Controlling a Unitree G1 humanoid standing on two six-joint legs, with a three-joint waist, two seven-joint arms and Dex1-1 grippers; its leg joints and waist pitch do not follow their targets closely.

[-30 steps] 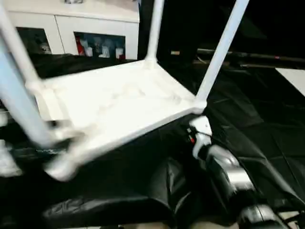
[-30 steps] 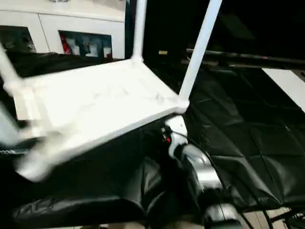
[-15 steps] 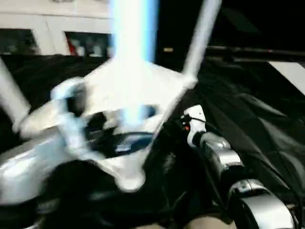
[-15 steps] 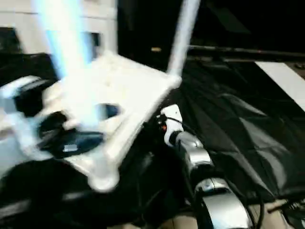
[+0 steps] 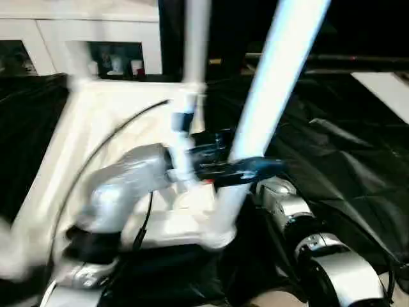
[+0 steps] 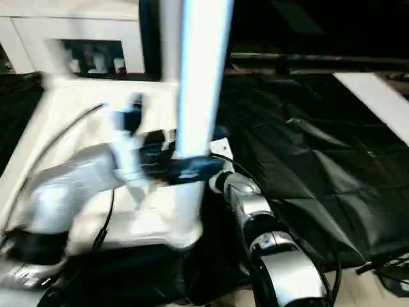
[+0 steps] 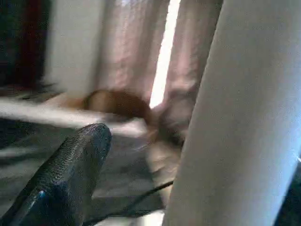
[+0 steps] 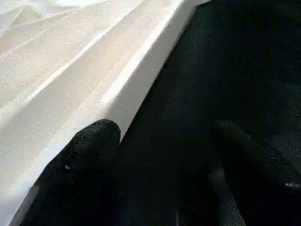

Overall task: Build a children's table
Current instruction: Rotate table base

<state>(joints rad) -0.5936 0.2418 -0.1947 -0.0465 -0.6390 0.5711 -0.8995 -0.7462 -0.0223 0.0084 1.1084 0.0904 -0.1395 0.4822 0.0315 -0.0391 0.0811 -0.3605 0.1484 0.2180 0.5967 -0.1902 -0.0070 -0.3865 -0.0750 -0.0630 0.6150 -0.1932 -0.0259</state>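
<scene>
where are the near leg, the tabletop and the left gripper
near leg [image 5: 281, 77], left eye view, mid shaft
tabletop [image 5: 83, 128], left eye view, ribbed underside
left gripper [image 5: 239, 169], left eye view, at its black fingers beside the leg

The near middle of the scene is being blocked by a white table leg rising steeply from the upturned tabletop, with a second leg standing behind it. The left gripper is being crowded against the near leg. Open passage is being left to the right, over the black cloth. Behind, the way is being closed by a white cabinet.
</scene>
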